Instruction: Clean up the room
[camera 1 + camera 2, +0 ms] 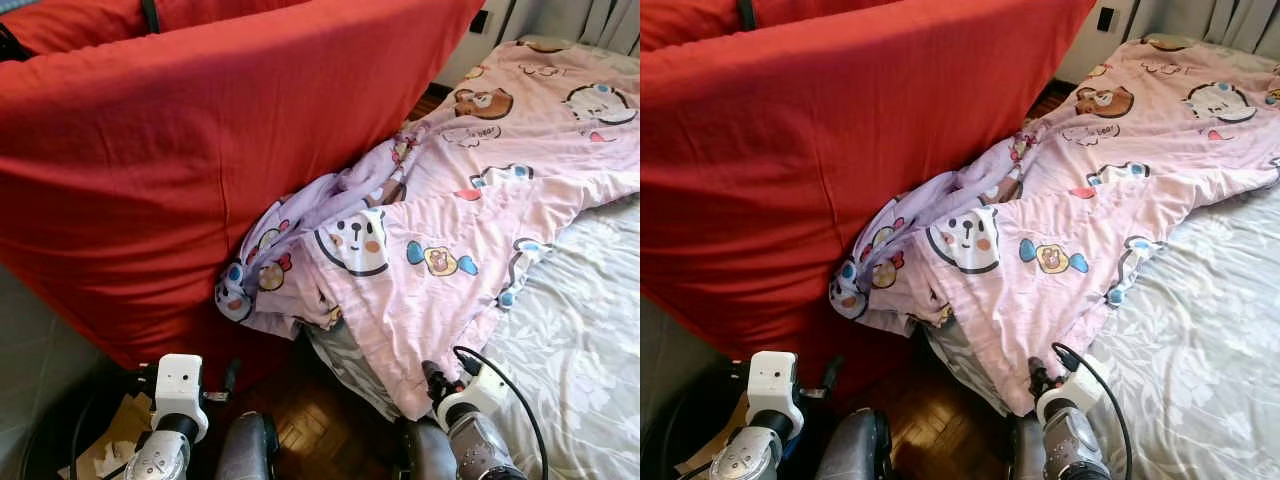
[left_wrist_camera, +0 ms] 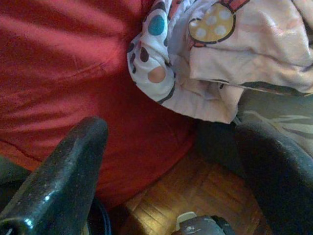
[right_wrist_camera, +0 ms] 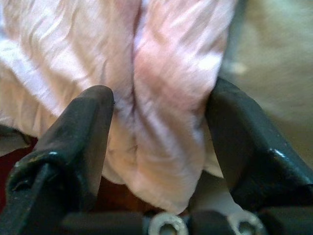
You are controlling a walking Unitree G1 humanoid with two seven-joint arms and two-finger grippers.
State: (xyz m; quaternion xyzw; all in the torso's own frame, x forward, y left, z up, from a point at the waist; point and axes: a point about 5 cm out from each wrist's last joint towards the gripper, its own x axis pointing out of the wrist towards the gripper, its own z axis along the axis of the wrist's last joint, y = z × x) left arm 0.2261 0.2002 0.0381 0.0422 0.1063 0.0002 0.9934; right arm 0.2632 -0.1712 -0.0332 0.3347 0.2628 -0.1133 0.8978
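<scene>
The pink quilt [image 1: 470,250], printed with cartoon bears and sweets, had its nearest hanging corner lying between the two black fingers [image 3: 73,147] of the right gripper [image 1: 432,385]; the fingers stood apart with a fold of the pink cloth bunched in the gap, pressing against both, though whether they truly pinched it could not be told. That gripper sat low at the near edge of the bed [image 1: 580,350]. The one quilt ran long from this corner away toward the far right, spread over the grey floral sheet [image 1: 1200,370], with its left side crumpled into a heap that spilled off the bed and touched the red cover [image 1: 170,170]. The left gripper [image 2: 166,161] hung higher on the left, its fingers spread wide and holding nothing, aimed at the gap where the quilt's drooping edge met the red cloth above a dark wooden floor [image 1: 310,420]. A single large red-draped shape leaned just beside the bed. Some brown paper or card [image 1: 115,440] lay in a black bin at the far left.
</scene>
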